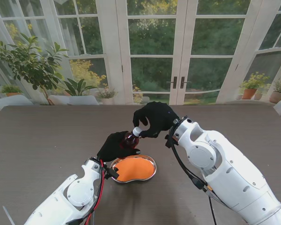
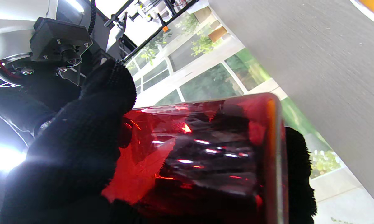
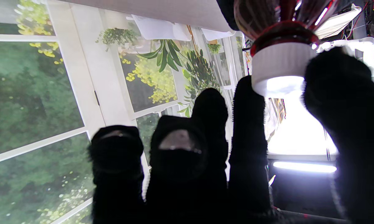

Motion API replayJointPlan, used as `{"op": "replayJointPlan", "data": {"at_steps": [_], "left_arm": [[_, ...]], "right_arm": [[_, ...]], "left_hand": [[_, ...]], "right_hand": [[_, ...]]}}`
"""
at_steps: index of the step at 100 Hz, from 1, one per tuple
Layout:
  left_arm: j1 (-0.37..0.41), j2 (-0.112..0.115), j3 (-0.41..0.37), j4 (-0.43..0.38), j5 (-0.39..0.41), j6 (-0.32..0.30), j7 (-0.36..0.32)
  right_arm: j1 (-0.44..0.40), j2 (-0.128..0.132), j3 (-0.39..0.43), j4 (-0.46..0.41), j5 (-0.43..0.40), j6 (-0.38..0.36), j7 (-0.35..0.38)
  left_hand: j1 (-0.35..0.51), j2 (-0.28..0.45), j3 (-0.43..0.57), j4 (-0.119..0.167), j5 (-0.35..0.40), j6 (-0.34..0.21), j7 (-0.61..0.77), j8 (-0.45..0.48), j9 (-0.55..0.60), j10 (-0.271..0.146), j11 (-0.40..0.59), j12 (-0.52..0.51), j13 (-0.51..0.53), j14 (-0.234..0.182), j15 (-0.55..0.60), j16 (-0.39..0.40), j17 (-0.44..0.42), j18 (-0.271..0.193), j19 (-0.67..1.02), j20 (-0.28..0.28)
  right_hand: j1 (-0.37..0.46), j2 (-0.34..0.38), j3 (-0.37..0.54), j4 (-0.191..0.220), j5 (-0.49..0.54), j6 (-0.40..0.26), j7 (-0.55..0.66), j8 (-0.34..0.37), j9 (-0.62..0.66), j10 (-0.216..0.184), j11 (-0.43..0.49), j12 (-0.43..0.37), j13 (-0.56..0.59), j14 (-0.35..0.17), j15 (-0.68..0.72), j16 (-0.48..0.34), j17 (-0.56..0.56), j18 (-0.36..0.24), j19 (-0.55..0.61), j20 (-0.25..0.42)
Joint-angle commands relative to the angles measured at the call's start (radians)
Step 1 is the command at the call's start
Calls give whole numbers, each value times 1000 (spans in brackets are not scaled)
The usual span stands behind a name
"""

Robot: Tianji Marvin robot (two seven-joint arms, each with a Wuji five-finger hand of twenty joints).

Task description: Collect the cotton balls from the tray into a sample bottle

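Note:
A dark red sample bottle (image 1: pixel 130 139) is held tilted above the table, just beyond the tray, with my black-gloved left hand (image 1: pixel 116 146) shut around its body (image 2: pixel 205 149). Its white cap (image 1: pixel 136 131) points toward my right hand (image 1: pixel 155 119), whose thumb and forefinger pinch the cap (image 3: pixel 278 68). The other right fingers (image 3: pixel 177 149) are spread away from it. The kidney-shaped metal tray (image 1: pixel 151 162) lies nearer to me, and its inside looks orange. No cotton balls can be made out.
The brown table (image 1: pixel 47 136) runs to a far edge beneath tall windows with potted plants in front of them. Red and black cables (image 1: pixel 99 197) run along my left forearm, next to the tray.

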Motion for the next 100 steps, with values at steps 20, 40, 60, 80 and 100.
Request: {"op": "replayJointPlan", "data": {"at_steps": [20,40,60,80,100], "left_arm": [[2,-3,-2,-6,-6,0,-19],[3,-2,-3,-7,-6,1,-20],[2,-2,-2,-6,-6,0,-21],[3,-2,-3,-6,-5,0,-20],[2,-2,-3,-5,-4,-1,-19]], "right_arm": [[9,-4,-24,-3,6,33,27],[14,-3,-38,-9,7,69,45],[18,-2,-47,-13,5,102,61],[16,0,-53,-22,3,136,78],[12,1,-54,-31,6,163,91]], "left_hand": [[158,232,136,10,124,-218,68,19,55,-82,7,-16,-6,30,18,12,-42,-16,-1,5],[159,232,134,11,123,-218,67,19,54,-84,7,-17,-5,30,18,12,-43,-16,-1,5],[158,232,135,11,124,-219,67,19,55,-84,8,-17,-5,30,18,12,-42,-17,-1,5],[158,233,135,11,123,-220,67,19,55,-85,8,-17,-6,30,18,12,-43,-16,-2,5],[159,233,135,11,123,-219,67,19,54,-84,8,-18,-5,29,18,12,-43,-16,-1,5]], "right_hand": [[-15,111,-11,-34,71,53,99,-42,73,-19,24,21,16,-7,73,28,23,6,54,9],[-42,226,-64,4,111,86,113,-31,112,-12,30,27,15,-5,110,37,35,15,72,12],[-78,336,-107,74,188,108,112,6,178,-6,38,36,15,2,159,54,55,26,92,11],[-123,472,-175,184,281,126,67,178,262,5,42,47,13,0,220,76,88,40,117,7],[-134,551,-235,194,329,140,121,215,289,23,122,64,13,7,280,99,124,59,141,4]]}}
